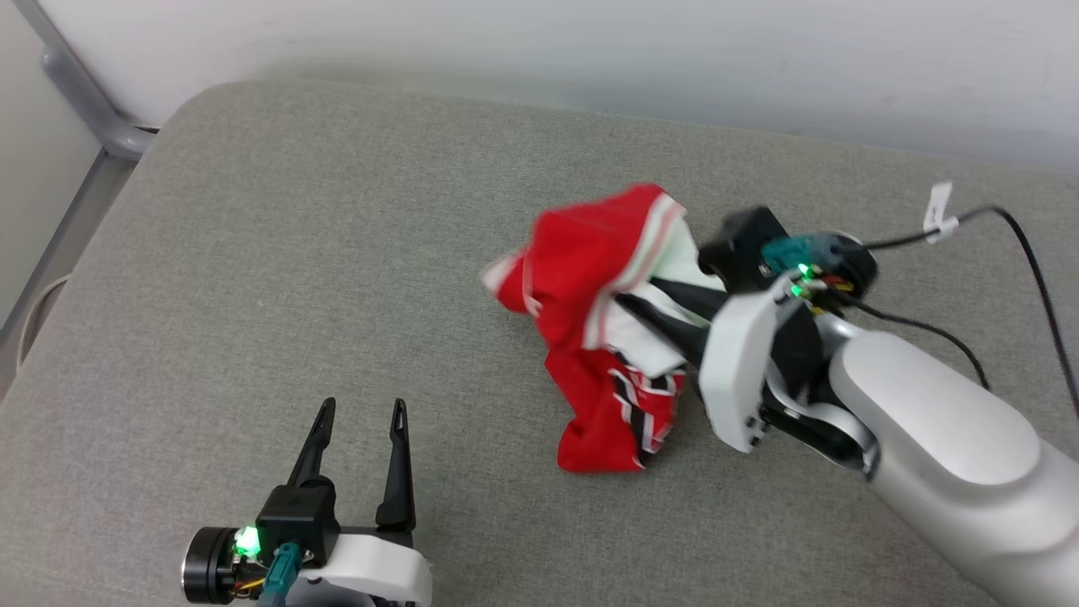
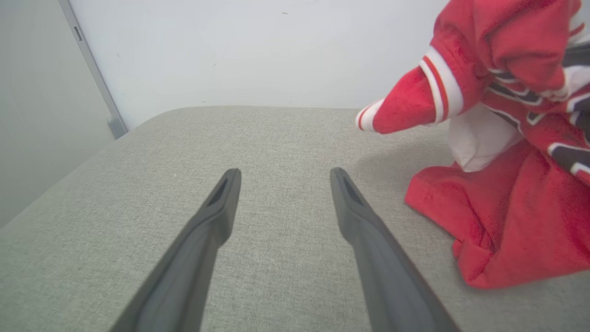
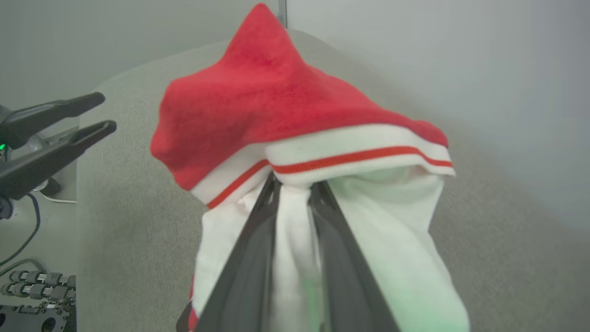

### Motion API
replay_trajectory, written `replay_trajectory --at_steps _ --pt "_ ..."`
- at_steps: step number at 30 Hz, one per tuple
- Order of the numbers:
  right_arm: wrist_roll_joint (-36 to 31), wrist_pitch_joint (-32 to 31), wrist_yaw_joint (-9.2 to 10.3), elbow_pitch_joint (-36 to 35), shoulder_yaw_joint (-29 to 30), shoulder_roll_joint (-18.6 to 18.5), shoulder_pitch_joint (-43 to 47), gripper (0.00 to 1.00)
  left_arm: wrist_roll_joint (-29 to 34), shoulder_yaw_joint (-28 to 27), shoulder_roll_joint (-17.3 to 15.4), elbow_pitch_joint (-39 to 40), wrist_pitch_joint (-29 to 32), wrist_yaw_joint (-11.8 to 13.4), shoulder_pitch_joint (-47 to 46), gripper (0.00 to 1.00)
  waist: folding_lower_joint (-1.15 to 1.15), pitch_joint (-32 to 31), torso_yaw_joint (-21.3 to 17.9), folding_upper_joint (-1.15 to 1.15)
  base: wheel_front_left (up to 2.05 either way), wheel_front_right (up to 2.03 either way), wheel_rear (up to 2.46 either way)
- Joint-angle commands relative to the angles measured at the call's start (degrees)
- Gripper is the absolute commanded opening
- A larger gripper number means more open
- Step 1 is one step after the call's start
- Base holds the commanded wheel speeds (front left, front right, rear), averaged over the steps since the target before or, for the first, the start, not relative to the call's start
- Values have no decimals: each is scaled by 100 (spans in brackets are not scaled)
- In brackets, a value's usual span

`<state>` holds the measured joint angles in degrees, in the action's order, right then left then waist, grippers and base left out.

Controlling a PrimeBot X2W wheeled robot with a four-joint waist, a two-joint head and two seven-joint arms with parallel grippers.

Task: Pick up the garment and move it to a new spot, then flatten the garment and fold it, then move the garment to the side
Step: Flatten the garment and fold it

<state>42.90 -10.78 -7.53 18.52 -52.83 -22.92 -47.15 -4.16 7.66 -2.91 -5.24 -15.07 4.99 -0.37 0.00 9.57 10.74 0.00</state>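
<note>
The garment (image 1: 590,278) is a red shirt with white parts and red-white striped trim, bunched up right of the middle of the grey padded table (image 1: 295,253). My right gripper (image 1: 628,299) is shut on its white fabric and holds the upper part lifted, while the lower hem (image 1: 603,438) still rests on the table. The right wrist view has both dark fingers (image 3: 251,258) pinching white cloth beneath the striped trim of the garment (image 3: 276,110). My left gripper (image 1: 362,409) stands open over bare table at the lower left, apart from the garment (image 2: 507,184).
The padded table ends at a rounded far edge against a pale wall (image 1: 590,51). A grey metal post (image 1: 80,101) stands at the far left corner. Black cables (image 1: 1028,253) trail from the right wrist over the table's right side. Bare table stretches left of the garment.
</note>
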Motion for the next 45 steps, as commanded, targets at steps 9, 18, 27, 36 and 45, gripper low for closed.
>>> replay_trajectory --at_steps 9,18,27,36,45 --pt "286 469 8 750 -380 -939 621 0 2 -16 3 -20 -15 24 33 100 0 -99 -265 0 0 0 0" --pt "889 804 9 1394 116 -1737 1442 0 -24 34 3 -17 -15 33 69 100 0 -202 -475 0 0 0 0" --pt "1314 1240 10 2228 735 -1751 2314 0 -23 5 3 -32 -15 28 104 100 0 -243 -499 0 0 0 0" --pt "859 2290 8 1957 1678 -1721 2169 100 53 -91 3 -55 -15 -34 248 100 0 -478 -579 0 0 0 0" --pt "-188 1963 7 431 3055 -1885 2316 100 122 -139 3 -9 -15 -83 375 100 0 -634 -631 0 0 0 0"
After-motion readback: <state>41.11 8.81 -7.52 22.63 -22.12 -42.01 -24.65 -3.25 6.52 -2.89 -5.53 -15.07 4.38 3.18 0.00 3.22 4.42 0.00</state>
